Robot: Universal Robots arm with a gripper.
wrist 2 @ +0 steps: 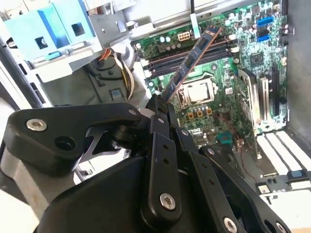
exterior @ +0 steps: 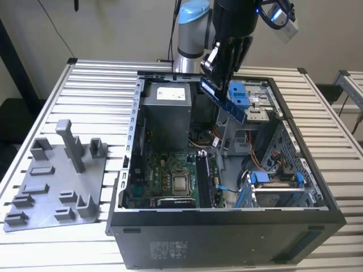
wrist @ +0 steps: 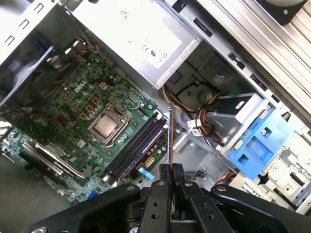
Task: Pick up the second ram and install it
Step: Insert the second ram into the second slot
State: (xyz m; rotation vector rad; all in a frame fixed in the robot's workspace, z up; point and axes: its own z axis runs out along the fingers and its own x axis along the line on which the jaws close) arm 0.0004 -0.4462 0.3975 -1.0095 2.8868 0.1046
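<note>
The gripper (exterior: 217,72) is clamped on the middle of the memory stick (exterior: 227,103), holding it in the air over the open computer case (exterior: 227,224). A blue drive bracket (exterior: 239,93) stands just behind. The stick's long axis slants down toward the motherboard (wrist 2: 214,92) and its slots (wrist 2: 219,50).

A plain pale wall (exterior: 113,28) rises behind the ribbed, silvery metal table (exterior: 96,79).
</note>
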